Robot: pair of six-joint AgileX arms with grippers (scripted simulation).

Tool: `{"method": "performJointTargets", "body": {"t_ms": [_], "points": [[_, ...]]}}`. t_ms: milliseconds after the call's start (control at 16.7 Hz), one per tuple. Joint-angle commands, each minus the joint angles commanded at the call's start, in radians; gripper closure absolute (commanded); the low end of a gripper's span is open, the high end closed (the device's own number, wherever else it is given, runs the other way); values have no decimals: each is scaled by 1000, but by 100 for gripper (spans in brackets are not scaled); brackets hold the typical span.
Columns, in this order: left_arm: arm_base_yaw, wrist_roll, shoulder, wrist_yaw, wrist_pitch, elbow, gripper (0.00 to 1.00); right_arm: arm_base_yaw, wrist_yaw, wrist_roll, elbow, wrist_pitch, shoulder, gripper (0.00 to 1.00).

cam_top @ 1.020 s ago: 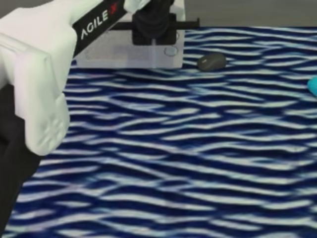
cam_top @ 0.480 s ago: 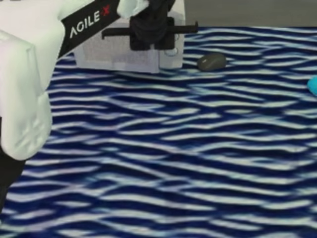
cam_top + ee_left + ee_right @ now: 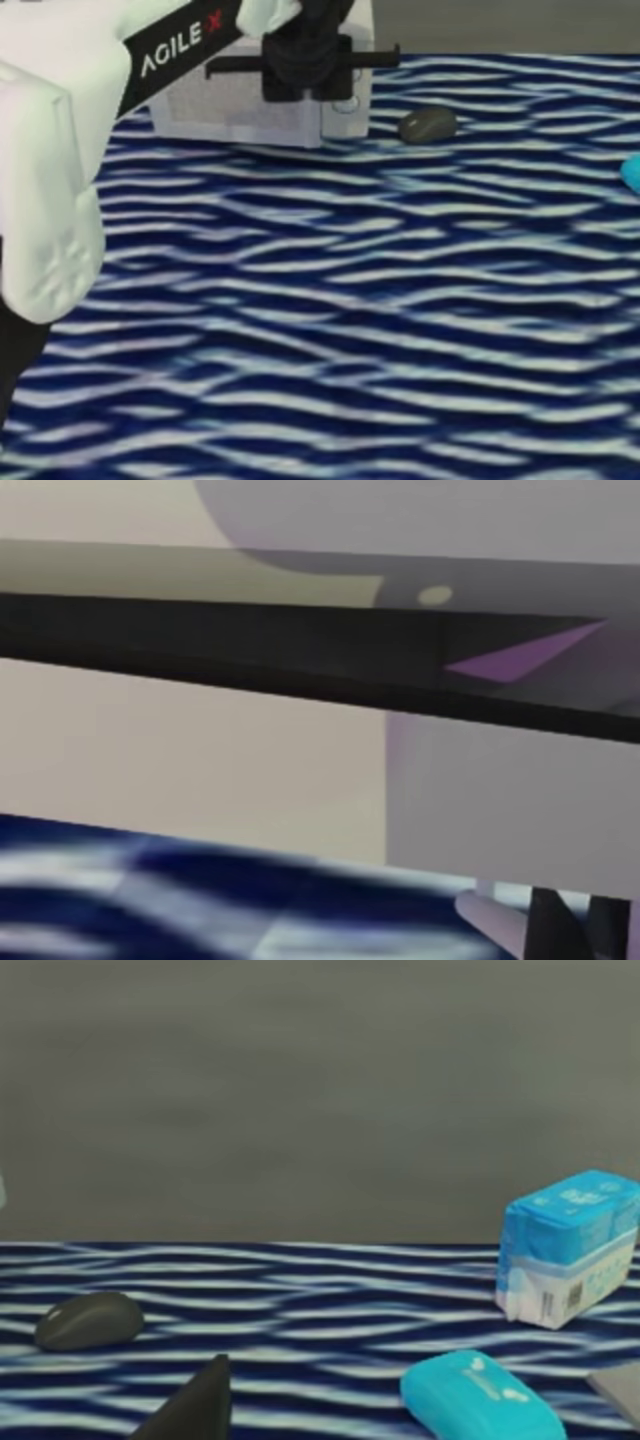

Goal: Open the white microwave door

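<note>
Up at the far left of the tabletop [image 3: 330, 330], with its blue-and-white wave pattern, sits the microwave [image 3: 190, 115], and from above the left arm reaches over it with its tool [image 3: 303, 62] at the front face, near the right edge of the door [image 3: 250, 118] and just left of the knob panel. A thin dark bar runs across the front by the tool, but the top view cannot show me whether the fingers have closed on anything, so I cannot tell how far open the tool is. The left wrist view is pressed in close: pale panels [image 3: 510, 810], a dark band across them, and a strip of the patterned tabletop below; it does not settle the grip either. Whether the door stands ajar I cannot tell. Right of the microwave lies a dark mouse [image 3: 427, 124], and a sliver of something cyan shows at the right edge. The right wrist view fills that in: the same mouse [image 3: 88, 1320], a cyan mouse-shaped object [image 3: 480, 1397], and a blue-and-white pack [image 3: 570, 1245] standing well beyond it. Only a dark fingertip [image 3: 200, 1405] of the right tool shows there.
</note>
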Motion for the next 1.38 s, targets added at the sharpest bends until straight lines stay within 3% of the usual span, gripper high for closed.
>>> {"method": "performJointTargets", "body": {"t_ms": [1020,1380], "points": [[-6,-3,4,7,4,-5,100,0,0,0,0,0,0,0],[7,83,-98,40,93,-174,100,0,0,0,0,0,0,0]]}}
